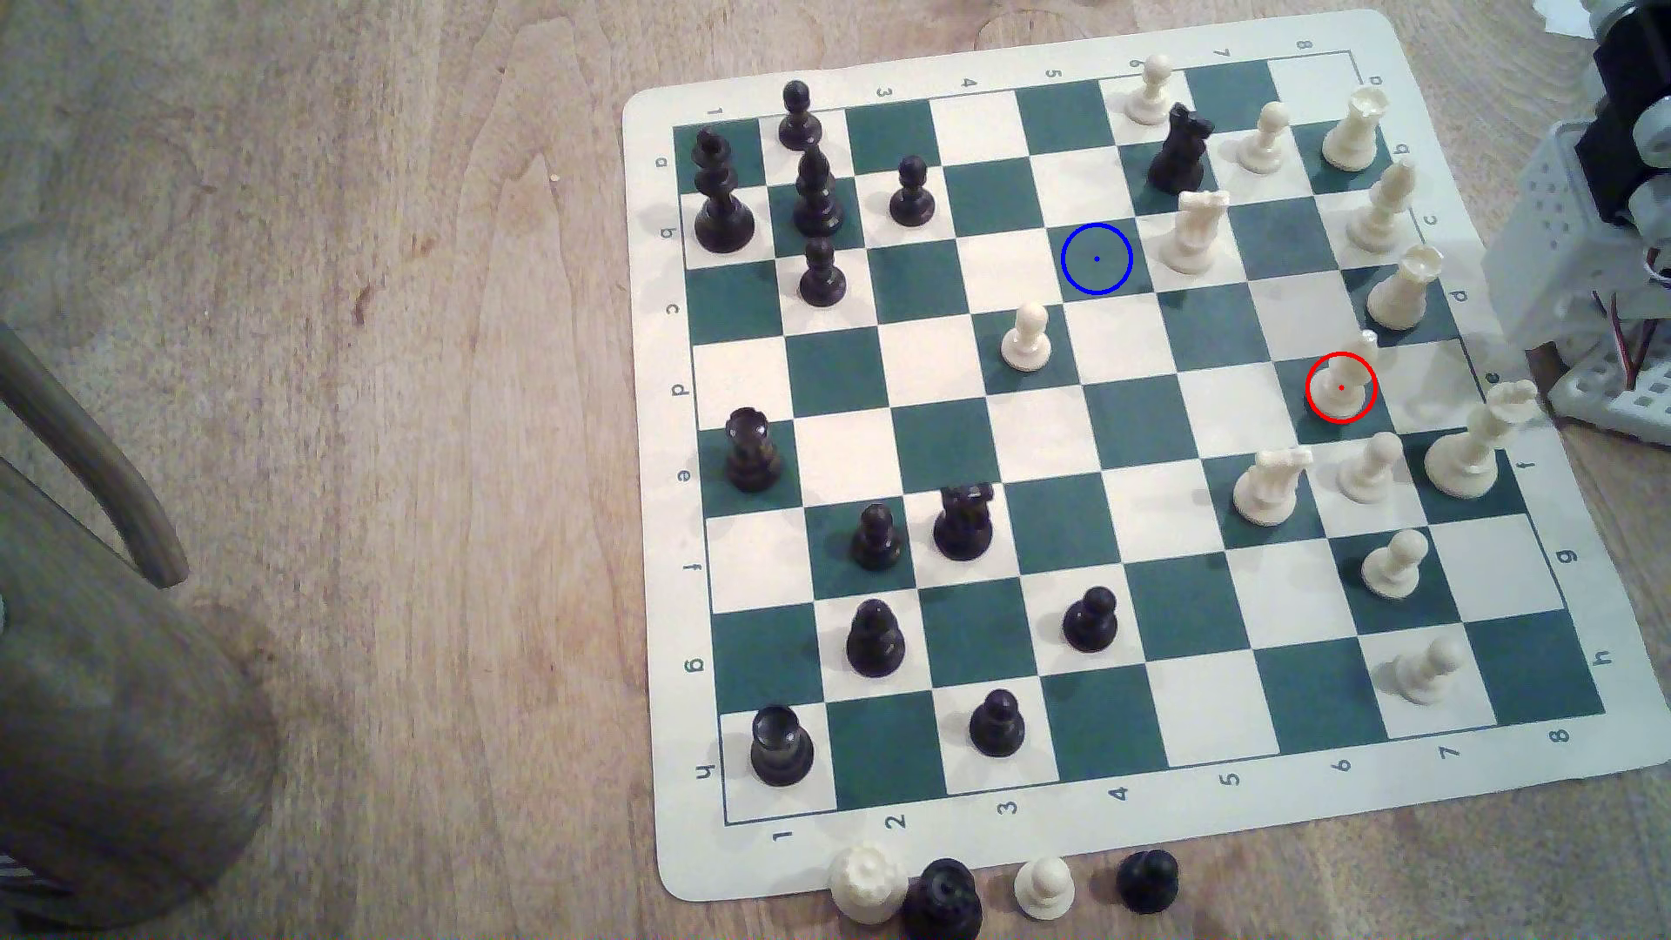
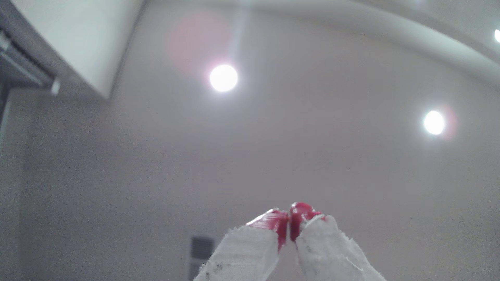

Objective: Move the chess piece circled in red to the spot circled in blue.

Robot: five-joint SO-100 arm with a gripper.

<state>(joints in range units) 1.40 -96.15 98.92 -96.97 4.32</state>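
Observation:
The chess piece [image 1: 1346, 375], a slim cream bishop with a red ring around its base, stands on a dark green square near the board's edge on the exterior view's right. The spot [image 1: 1096, 258] is a green square marked with a blue ring and dot, further to the left and toward the back, with no piece on it. In the wrist view my gripper [image 2: 289, 220] points up at a ceiling, its red-tipped, white-wrapped fingers pressed together with nothing between them. The arm's white and black base [image 1: 1619, 181] sits off the board at the exterior view's right edge.
A green and cream chess mat [image 1: 1130, 831] lies on a wooden table. Cream pieces crowd the right side; a cream knight [image 1: 1195, 230] stands just right of the spot, and a cream pawn [image 1: 1026, 336] lower left of it. Black pieces fill the left. Several captured pieces sit by the front edge.

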